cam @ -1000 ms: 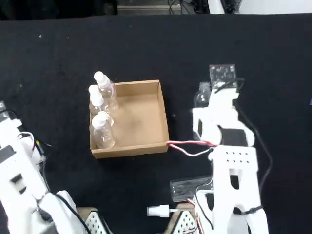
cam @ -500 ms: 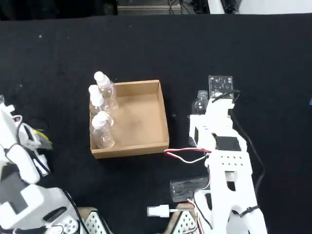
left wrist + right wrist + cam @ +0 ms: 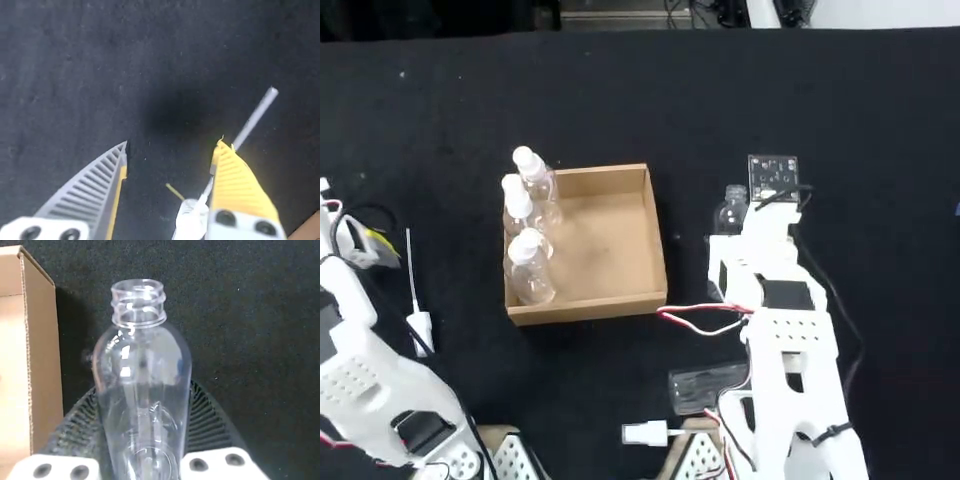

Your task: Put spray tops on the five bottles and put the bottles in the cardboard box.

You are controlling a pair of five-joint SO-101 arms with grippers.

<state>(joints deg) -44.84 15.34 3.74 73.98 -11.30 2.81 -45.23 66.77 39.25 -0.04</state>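
The cardboard box (image 3: 620, 235) stands mid-table with three capped bottles (image 3: 527, 222) along its left wall. To its right, my right gripper (image 3: 730, 237) is shut on a clear bottle (image 3: 142, 385) held upright; its threaded neck (image 3: 138, 297) is bare. At the table's left edge my left gripper (image 3: 360, 242) stands open just above the mat. A white spray top (image 3: 417, 325) with a long dip tube (image 3: 255, 117) lies beside it. The tube runs under the yellow finger (image 3: 235, 185). The gripper (image 3: 172, 145) holds nothing between its fingers.
A second spray top (image 3: 645, 433) lies at the front edge between the arm bases. A clear plastic piece (image 3: 705, 388) sits beside the right arm's base. The box wall (image 3: 25, 365) is close beside the held bottle. Bare black mat stretches behind the box.
My left arm has swung back toward the left edge, and the spray top with its tube has come into sight on the mat. The right arm lowered the bottle slightly, then kept still.
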